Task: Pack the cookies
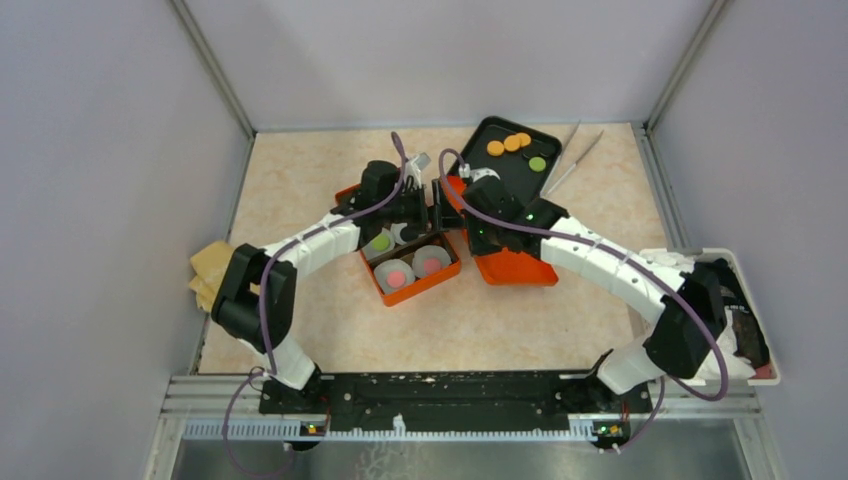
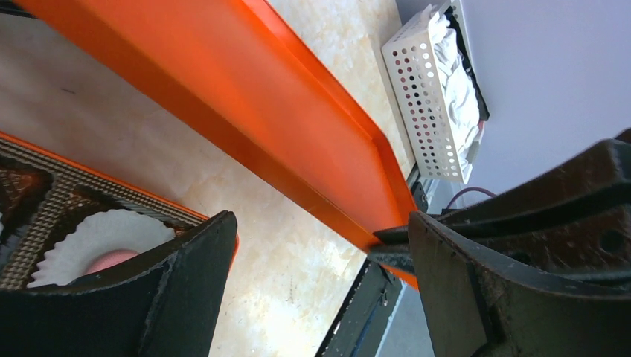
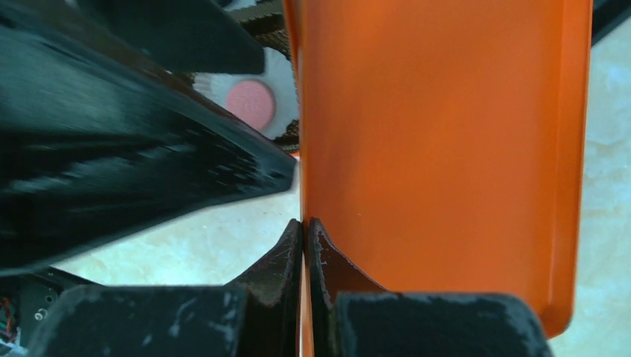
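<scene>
A robotics lab cell: plain grey walls [image 1: 90,150], aluminium framing [image 1: 212,68], black mounting rail [image 1: 450,400].

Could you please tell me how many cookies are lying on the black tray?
At least 5: three orange cookies in a row at the tray's far end, one green and one black cookie beside them. The right arm may hide more.

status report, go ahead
Left gripper open. Right gripper shut on orange lid. Orange, green, black cookies on black tray, unpacked. Orange box uncovered.
</scene>
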Action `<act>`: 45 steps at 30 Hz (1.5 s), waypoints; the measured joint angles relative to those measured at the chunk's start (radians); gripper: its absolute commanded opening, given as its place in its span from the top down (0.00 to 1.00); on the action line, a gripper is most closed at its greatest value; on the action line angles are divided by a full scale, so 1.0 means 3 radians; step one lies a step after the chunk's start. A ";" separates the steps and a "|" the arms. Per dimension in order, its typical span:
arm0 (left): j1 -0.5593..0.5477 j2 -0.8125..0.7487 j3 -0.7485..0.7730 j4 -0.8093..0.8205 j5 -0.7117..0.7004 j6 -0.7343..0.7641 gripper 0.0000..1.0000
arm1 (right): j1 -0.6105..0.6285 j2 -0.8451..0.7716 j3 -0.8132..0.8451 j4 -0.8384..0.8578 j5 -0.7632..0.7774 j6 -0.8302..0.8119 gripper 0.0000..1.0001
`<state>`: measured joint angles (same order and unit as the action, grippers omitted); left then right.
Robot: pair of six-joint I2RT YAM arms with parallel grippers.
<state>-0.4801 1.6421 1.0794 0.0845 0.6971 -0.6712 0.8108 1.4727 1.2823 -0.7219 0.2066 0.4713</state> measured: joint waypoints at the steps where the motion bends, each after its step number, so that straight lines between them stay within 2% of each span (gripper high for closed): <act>1: -0.0013 0.0015 0.0000 0.0014 0.0005 -0.0015 0.09 | 0.0019 0.0031 0.0039 0.0009 -0.0008 -0.0017 1.00; 7: -0.0080 0.0065 0.0000 0.0076 -0.0008 -0.0048 0.10 | 0.0093 0.0126 0.0312 0.0004 -0.0018 -0.0080 1.00; 10: -0.0071 0.0071 0.0000 0.0098 -0.0019 -0.0052 0.14 | 0.0139 0.0142 0.0381 0.0010 -0.0050 -0.0089 1.00; 14: -0.0078 0.0150 0.0042 0.0098 -0.0013 -0.0062 0.38 | 0.0196 0.0168 0.0417 0.0043 -0.0109 -0.0103 1.00; 22: -0.0122 0.0240 0.0189 0.0154 0.0095 -0.0174 0.99 | 0.0234 0.0264 0.0425 0.0100 -0.0172 -0.0142 1.00; 25: -0.0130 0.0254 0.0228 0.0137 0.0102 -0.0104 1.00 | 0.0237 0.0264 0.0472 0.0123 -0.0127 -0.0214 1.00; 28: -0.0114 0.0315 0.0312 -0.0142 -0.0047 -0.0015 1.00 | 0.0247 0.0263 0.0554 0.0130 0.0014 -0.0326 0.97; 32: -0.0078 0.0398 0.0638 -0.0612 -0.0215 0.0081 1.00 | 0.0310 0.0249 0.0665 0.0055 0.0318 -0.0512 0.61; 35: -0.0023 0.0445 0.0997 -0.0889 -0.0299 0.0144 1.00 | 0.0443 0.0183 0.0688 0.0008 0.0619 -0.0682 0.43; 40: 0.0273 0.0615 0.1742 -0.1174 -0.0182 0.0079 1.00 | 0.0778 0.0061 0.0632 0.0017 0.1148 -0.1021 0.41; 45: 0.0669 0.0877 0.2239 -0.1115 0.0292 -0.0267 1.00 | 0.1016 -0.0122 0.0308 0.0253 0.1448 -0.1321 0.41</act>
<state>-0.2794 1.9053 1.7512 -0.2501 0.7849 -0.7513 1.1156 1.4361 1.3746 -0.6460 0.6411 0.0750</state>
